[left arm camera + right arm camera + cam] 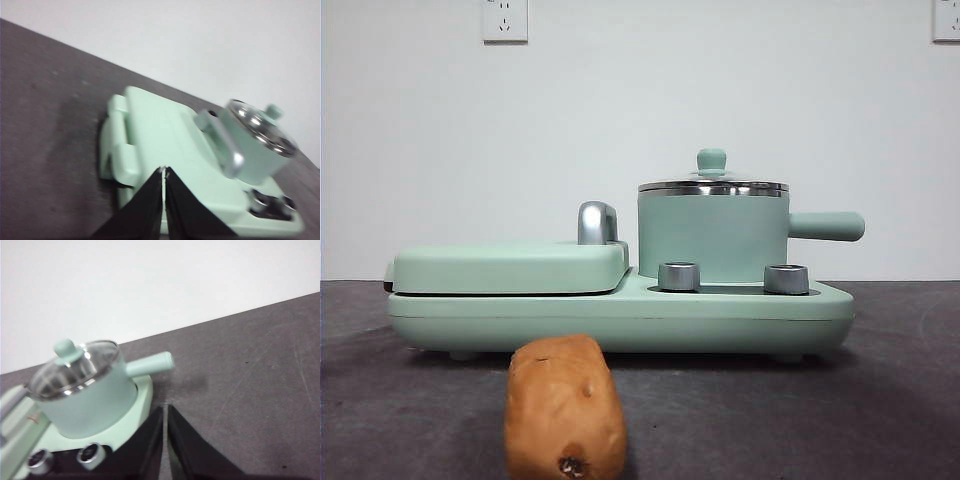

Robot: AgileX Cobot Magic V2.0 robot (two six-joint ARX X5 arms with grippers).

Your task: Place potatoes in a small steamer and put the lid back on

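Note:
An orange-brown potato [565, 407] lies on the dark table at the front, with a dark scar at its near end. Behind it, the small mint-green steamer [712, 236] stands on the right half of a mint-green cooking base [620, 312], its stubby handle pointing right. The glass lid [712, 184] with its mint knob sits on the steamer. My left gripper [164, 171] hovers shut well short of the griddle side of the base. My right gripper [165, 409] hovers shut well back from the steamer [87, 400] and its handle. Neither gripper shows in the front view.
A flat mint-green griddle cover [510, 266] with a chrome handle [596, 222] fills the left half of the base. Two steel knobs [679, 276] sit in front of the steamer. A white wall stands behind the table.

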